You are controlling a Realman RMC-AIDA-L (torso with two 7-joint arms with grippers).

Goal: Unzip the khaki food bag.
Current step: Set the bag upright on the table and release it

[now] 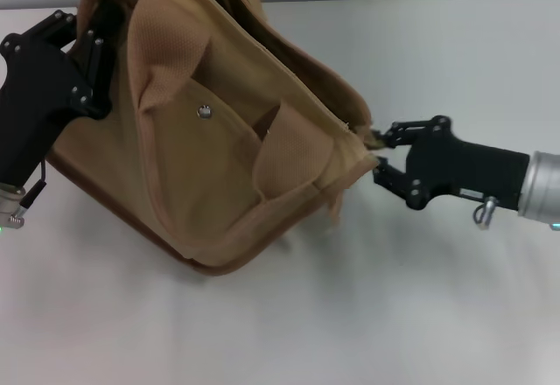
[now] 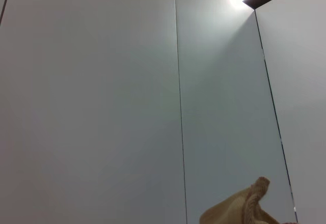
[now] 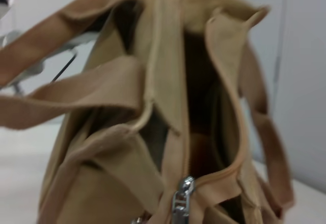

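White tabletop (image 1: 420, 315) runs under everything, with a pale wall behind; nothing else lies on it in the head view.

Tilted and partly lifted, the bag (image 1: 219, 166) sits left of centre, its front pocket snap (image 1: 205, 112) facing the camera. The left gripper (image 1: 92, 52) is pressed against the bag's far left upper corner, apparently pinching the canvas there, though its fingertips are hidden by fabric, so I cannot tell for sure. The right gripper (image 1: 374, 150) meets the bag's right end, where the zipper finishes; its fingers are about half open, still closing on something small at that corner, probably the pull.

From the right wrist, the zipper pull (image 3: 182, 199) sits near the end of its track, with the mouth gaping open above it, so I judge the zip mostly undone.

Risks, as I judge them:
- The pull could slip from the right gripper if the tug runs off the track's line.
- With only 1 corner anchored, the bag could swing or drop if the left grip gives.
- The 2 straps (image 3: 76, 89) droop near the opening and could snag the fingers.
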